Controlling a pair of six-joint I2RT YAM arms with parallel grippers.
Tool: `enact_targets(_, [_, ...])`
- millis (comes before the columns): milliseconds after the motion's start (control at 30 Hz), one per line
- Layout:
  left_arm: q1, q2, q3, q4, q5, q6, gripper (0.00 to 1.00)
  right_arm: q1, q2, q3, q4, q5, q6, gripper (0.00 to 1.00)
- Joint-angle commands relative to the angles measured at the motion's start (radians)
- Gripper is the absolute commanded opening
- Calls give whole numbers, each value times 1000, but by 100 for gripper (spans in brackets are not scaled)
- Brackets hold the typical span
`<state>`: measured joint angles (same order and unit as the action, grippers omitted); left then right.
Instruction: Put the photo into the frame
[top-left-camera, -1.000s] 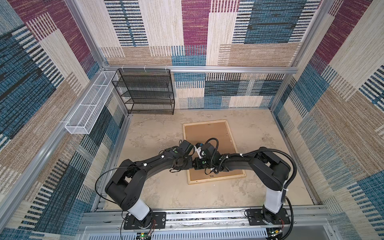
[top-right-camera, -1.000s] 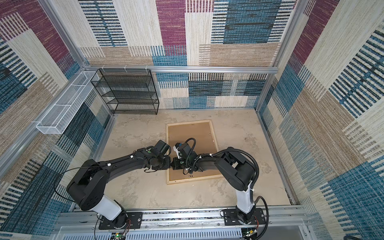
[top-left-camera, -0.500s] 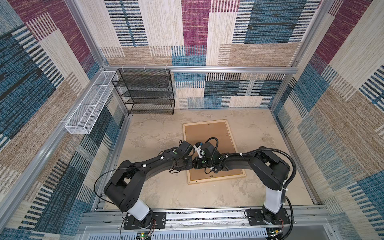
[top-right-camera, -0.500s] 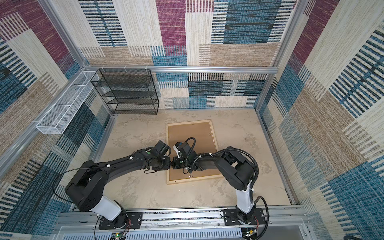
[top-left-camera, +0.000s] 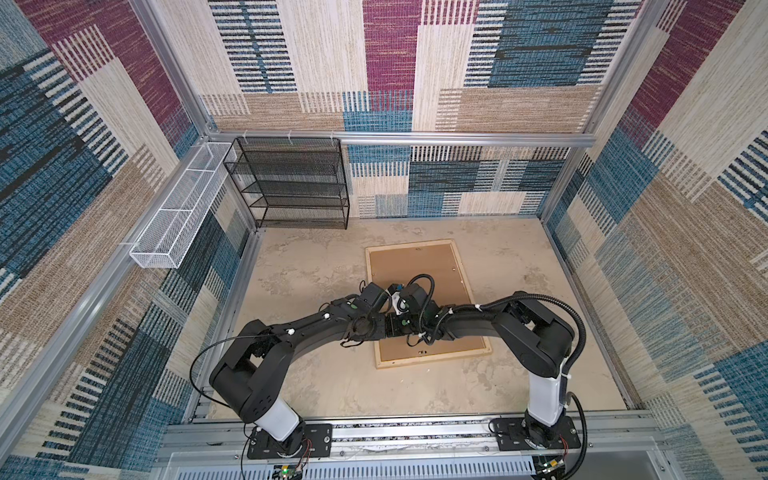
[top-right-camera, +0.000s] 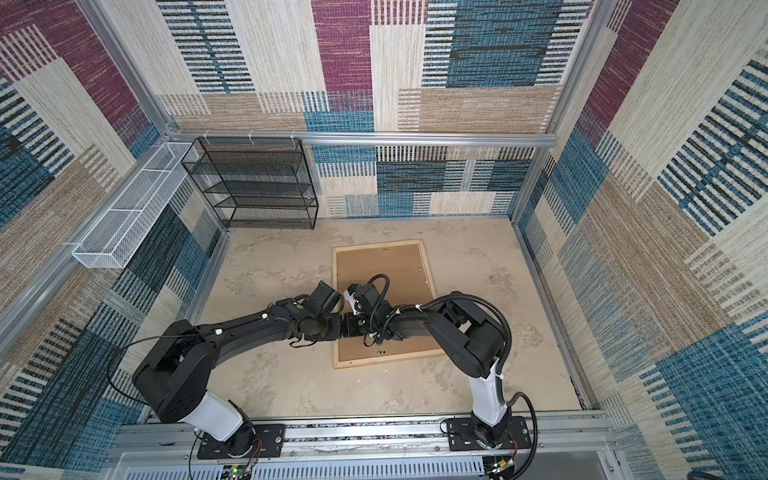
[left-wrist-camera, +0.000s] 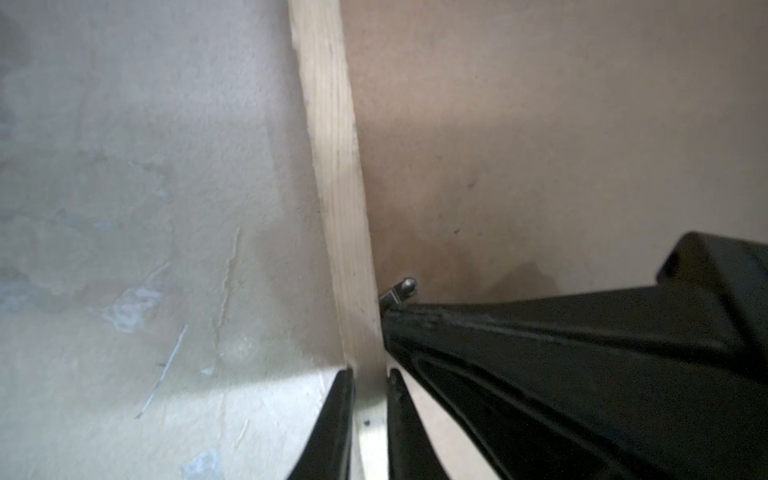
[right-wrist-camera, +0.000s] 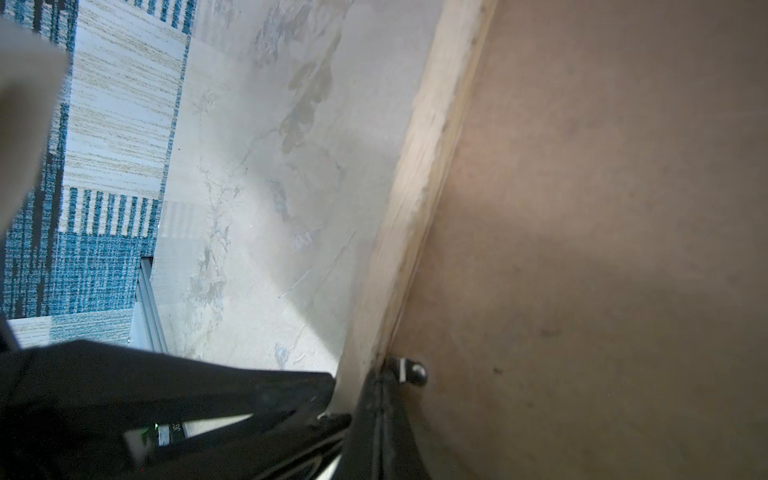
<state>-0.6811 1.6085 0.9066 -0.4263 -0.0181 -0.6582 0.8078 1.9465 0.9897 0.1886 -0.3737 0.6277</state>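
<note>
The frame (top-left-camera: 432, 359) (top-right-camera: 386, 360) of pale wood lies flat on the table with a brown backing board (top-left-camera: 415, 262) (top-right-camera: 382, 262) inside it. The photo is out of view. My left gripper (left-wrist-camera: 370, 372) (top-left-camera: 376, 322) straddles the frame's left rail (left-wrist-camera: 332, 166), one finger on each side, shut on it. My right gripper (right-wrist-camera: 380, 374) (top-left-camera: 395, 324) is shut, its tip at a small metal tab (right-wrist-camera: 411, 371) (left-wrist-camera: 405, 289) on the rail's inner edge, over the board. Both wrists meet there in both top views.
A black mesh shelf (top-left-camera: 291, 183) stands at the back left and a white wire basket (top-left-camera: 178, 220) hangs on the left wall. Patterned walls enclose the beige tabletop (top-left-camera: 311, 374). Bare table lies left, right and in front of the frame.
</note>
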Motion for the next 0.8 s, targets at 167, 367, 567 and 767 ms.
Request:
enact_targets(167, [-14,-5,-41,-8,134,-49,18,3,14,-30,-50,123,41,0])
enact_targets(367, [-37,-8,-78,25,161,-79,18,4,36,-24,-22,133,64,0])
enact_targets(567, [-49,0,-89,36,160,-90,18,4,43,-25,-14,144,69,0])
enact_targets(767, [-51,-17,-93,3,118,-95,22,-3,32,-43,34,116,70,0])
